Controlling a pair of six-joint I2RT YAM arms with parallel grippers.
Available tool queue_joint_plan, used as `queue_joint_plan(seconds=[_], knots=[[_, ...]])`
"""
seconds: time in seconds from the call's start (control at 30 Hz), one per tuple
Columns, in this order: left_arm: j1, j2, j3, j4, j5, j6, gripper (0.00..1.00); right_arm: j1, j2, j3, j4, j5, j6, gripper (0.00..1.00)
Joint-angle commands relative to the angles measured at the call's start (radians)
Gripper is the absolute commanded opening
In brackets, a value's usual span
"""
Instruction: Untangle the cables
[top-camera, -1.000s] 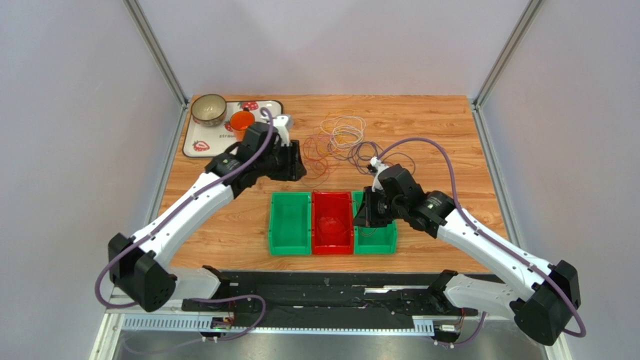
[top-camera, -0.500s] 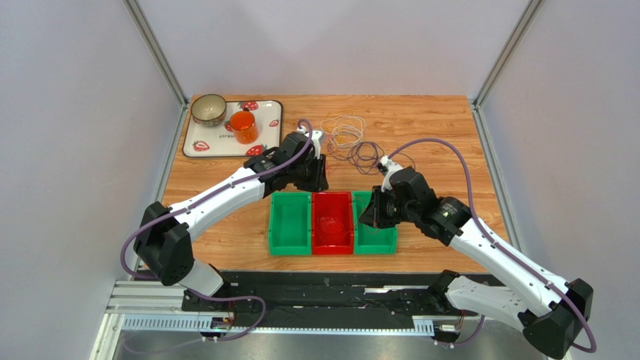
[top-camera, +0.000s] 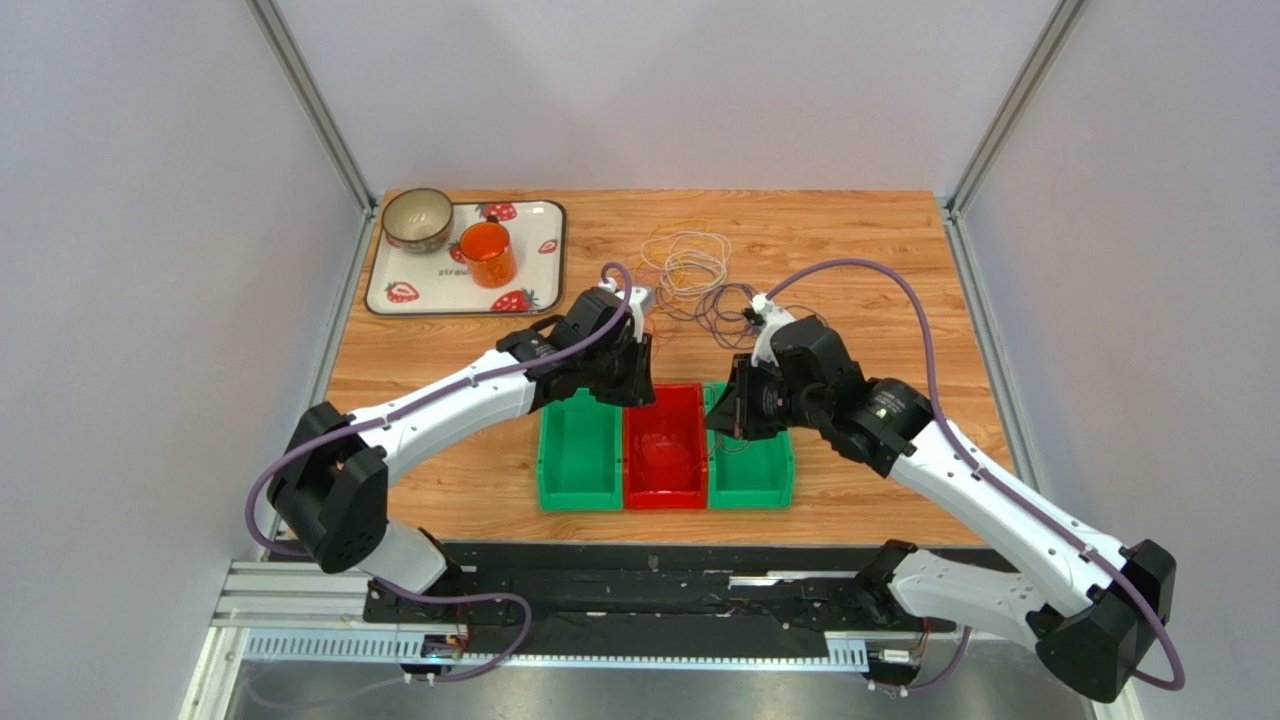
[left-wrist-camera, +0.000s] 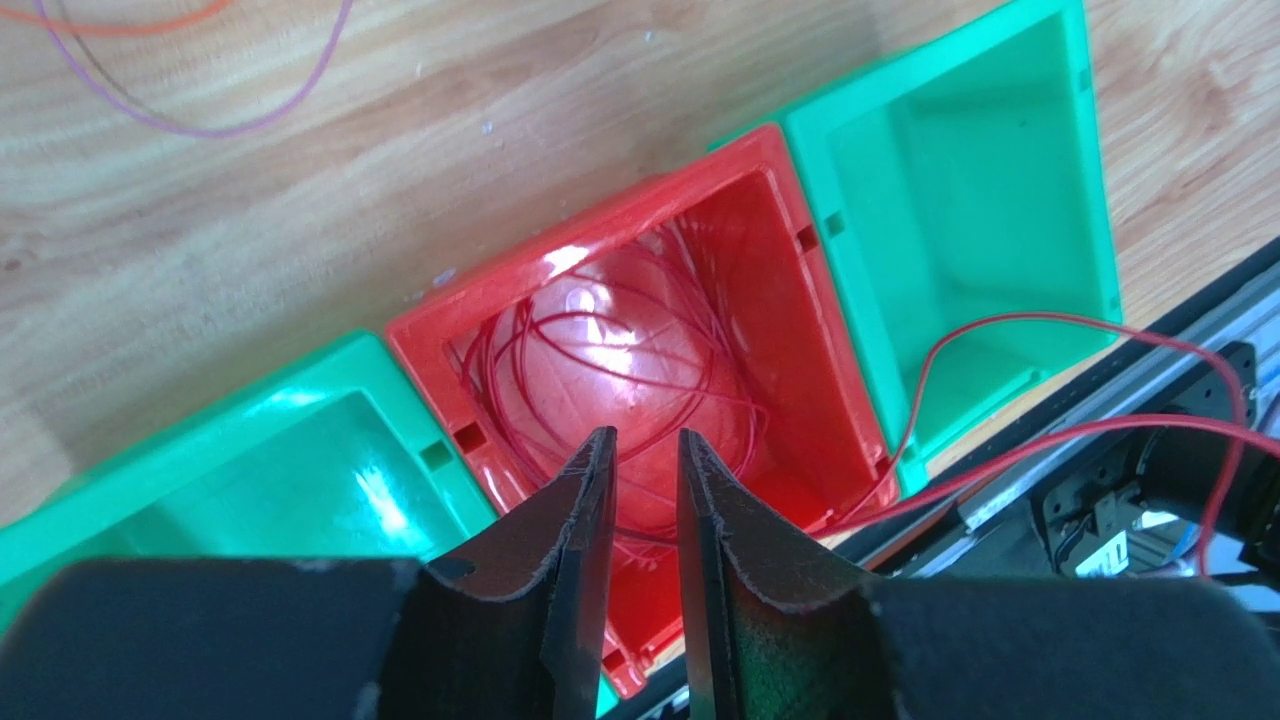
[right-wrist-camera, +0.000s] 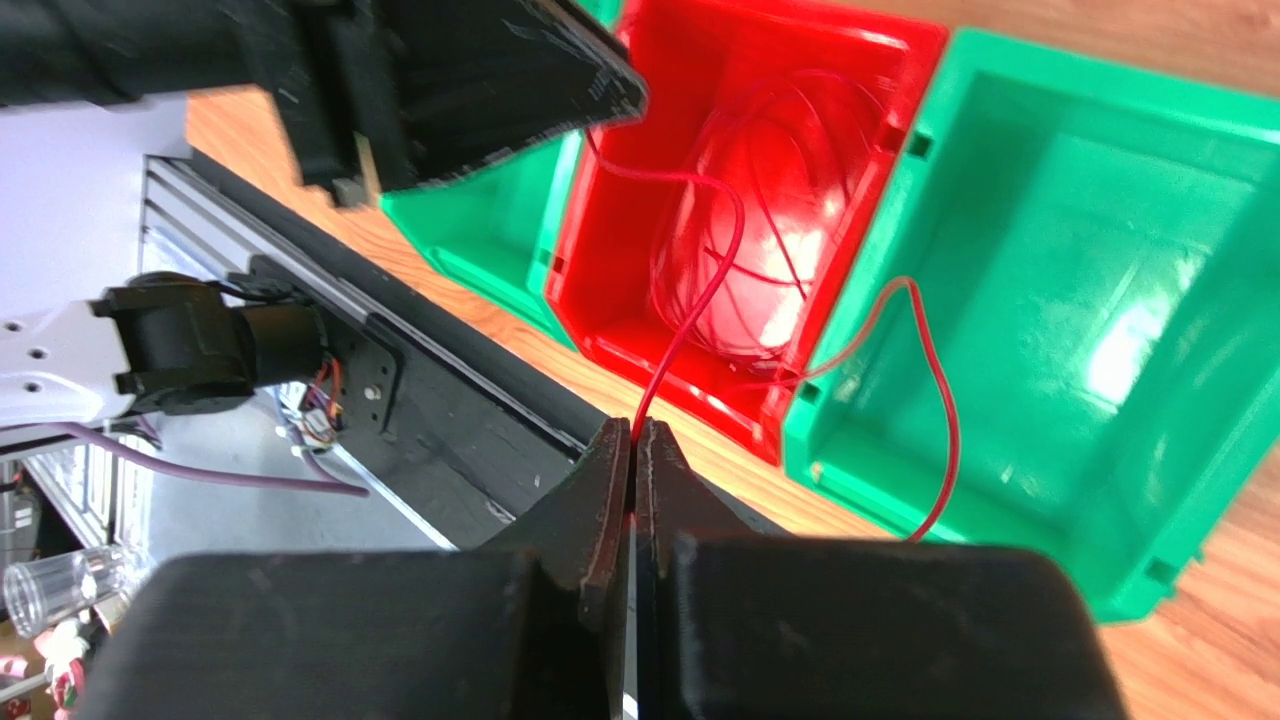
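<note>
A loose heap of thin cables (top-camera: 694, 281), orange, purple and pale, lies on the wooden table behind the bins. One red cable (left-wrist-camera: 631, 360) is coiled inside the red bin (top-camera: 663, 455). A strand of that red cable (right-wrist-camera: 706, 255) rises to my right gripper (right-wrist-camera: 633, 435), which is shut on it; a further loop hangs over the right green bin (right-wrist-camera: 1112, 270). My right gripper (top-camera: 727, 419) sits above that bin's left edge. My left gripper (left-wrist-camera: 645, 446) hovers over the red bin's back edge, jaws narrowly open with nothing between them; it shows in the top view too (top-camera: 639, 384).
A left green bin (top-camera: 579, 450) flanks the red one. A strawberry tray (top-camera: 379, 288) at the back left carries a bowl (top-camera: 418, 219) and an orange cup (top-camera: 484, 252). Purple and orange cable ends (left-wrist-camera: 196, 128) lie on the wood beyond the bins.
My left arm swung from the cable heap to above the red bin, its jaws narrowing. My right gripper shifted slightly back and left, still pinching the red cable.
</note>
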Motion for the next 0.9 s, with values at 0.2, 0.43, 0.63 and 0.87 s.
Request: queue_joint_plan(seconds=[0.2, 0.43, 0.63, 0.87], knots=[[-0.013, -0.083, -0.073, 0.071, 0.031, -0.043, 0.29, -0.003, 0.133, 0.062, 0.225, -0.106, 0.039, 0.00], [-0.026, -0.104, -0.098, 0.056, 0.023, -0.053, 0.29, -0.005, 0.293, 0.085, 0.386, -0.228, 0.090, 0.00], [-0.029, -0.136, -0.136, 0.059, 0.007, -0.071, 0.29, -0.005, 0.379, 0.070, 0.540, -0.331, 0.125, 0.00], [-0.029, -0.153, -0.141, 0.053, -0.012, -0.076, 0.29, -0.006, 0.423, 0.052, 0.734, -0.459, 0.188, 0.00]])
